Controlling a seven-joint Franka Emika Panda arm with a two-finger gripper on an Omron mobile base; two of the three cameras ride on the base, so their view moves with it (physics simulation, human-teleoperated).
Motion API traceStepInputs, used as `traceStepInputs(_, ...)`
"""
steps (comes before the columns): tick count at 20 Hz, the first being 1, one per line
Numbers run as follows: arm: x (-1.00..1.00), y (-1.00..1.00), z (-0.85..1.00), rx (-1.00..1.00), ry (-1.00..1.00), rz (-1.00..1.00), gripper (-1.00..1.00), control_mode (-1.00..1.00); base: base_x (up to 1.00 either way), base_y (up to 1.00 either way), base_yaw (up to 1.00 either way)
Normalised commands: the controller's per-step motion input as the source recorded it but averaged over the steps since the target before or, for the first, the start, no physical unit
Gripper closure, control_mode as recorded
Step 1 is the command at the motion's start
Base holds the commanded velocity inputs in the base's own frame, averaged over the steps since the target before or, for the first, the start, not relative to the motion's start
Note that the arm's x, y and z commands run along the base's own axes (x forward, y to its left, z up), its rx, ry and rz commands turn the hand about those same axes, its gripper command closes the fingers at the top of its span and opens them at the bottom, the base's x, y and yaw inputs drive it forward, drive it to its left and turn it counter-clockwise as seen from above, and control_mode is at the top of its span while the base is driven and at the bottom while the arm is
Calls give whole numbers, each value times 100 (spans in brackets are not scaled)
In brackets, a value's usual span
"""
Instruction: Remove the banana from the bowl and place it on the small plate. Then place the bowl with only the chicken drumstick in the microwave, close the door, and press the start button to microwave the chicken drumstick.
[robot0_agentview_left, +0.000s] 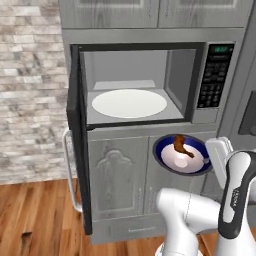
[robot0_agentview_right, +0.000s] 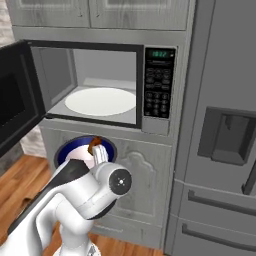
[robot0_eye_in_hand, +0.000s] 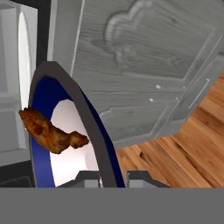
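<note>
Bowl (robot0_agentview_left: 165, 157), round, dark blue outside and white inside, hangs tilted in front of the grey cabinet (robot0_agentview_left: 117, 172) below the wide grey steel microwave (robot0_agentview_left: 215, 107); the white arm's two-finger gripper (robot0_eye_in_hand: 113, 177) grips its rim at 3 o'clock, one finger on each side; the curved reddish-brown chicken drumstick (robot0_agentview_left: 180, 146) lies inside; at 9 o'clock the black-framed door (robot0_agentview_left: 79, 145) stands open; the white glass turntable (robot0_agentview_left: 129, 103) sits at 11 o'clock.
</note>
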Motion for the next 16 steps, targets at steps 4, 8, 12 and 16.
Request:
traceStepInputs(4, 0, 0, 0, 0, 0, 0, 100, 100, 32, 35, 0)
traceStepInputs(8, 0, 0, 0, 0, 0, 0, 100, 100, 30, 0, 0)
traceStepInputs(12, 0, 0, 0, 0, 0, 0, 100, 100, 14, 0, 0)
traceStepInputs(16, 0, 0, 0, 0, 0, 0, 100, 100, 11, 0, 0)
